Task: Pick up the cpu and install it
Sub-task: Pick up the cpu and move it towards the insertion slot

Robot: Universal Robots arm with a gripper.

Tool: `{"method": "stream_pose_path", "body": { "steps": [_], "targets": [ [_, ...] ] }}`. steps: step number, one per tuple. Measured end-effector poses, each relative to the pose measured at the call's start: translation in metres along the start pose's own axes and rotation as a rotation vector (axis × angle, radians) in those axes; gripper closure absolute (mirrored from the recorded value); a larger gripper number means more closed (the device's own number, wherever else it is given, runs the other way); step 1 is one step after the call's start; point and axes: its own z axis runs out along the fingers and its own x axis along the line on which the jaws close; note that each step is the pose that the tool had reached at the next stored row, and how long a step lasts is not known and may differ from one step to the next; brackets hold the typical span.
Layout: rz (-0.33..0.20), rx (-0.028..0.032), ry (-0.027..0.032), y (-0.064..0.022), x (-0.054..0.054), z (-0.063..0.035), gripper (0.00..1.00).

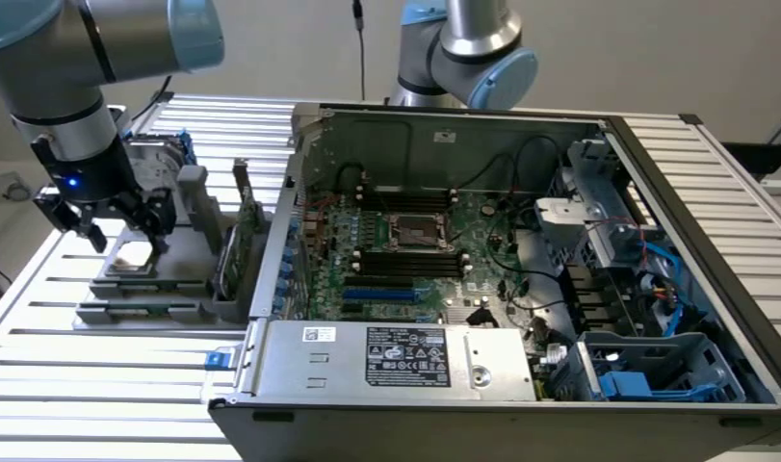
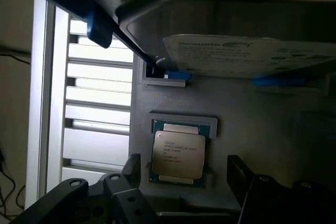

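The cpu [image 2: 178,153] lies flat between the spread fingers [image 2: 131,167], which stand on two opposite sides of it and do not touch it. I judge that the gripper [image 2: 184,174] is open like this to close on its edges. The chip rests in a shallow framed seat [image 2: 210,125] of the grey fixture [image 1: 146,289], which keeps it square. Its metal top faces up. It is almost square, and its printed lines run from finger to finger. The socket [image 1: 416,231] in the open computer case [image 1: 698,192] is well apart.
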Motion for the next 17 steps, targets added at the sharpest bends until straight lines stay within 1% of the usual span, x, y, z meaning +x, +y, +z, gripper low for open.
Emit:
{"method": "stream_pose_path", "body": {
  "steps": [5,11,17],
  "targets": [
    [0.006,-0.0003,-0.0002,0.0002,0.001,0.0032,0.24],
    [0.009,0.0008,-0.0002,0.0002,0.002,0.0073,0.24],
    [0.009,0.0044,0.0001,0.0002,0.002,0.0118,0.24]
  ]
}}
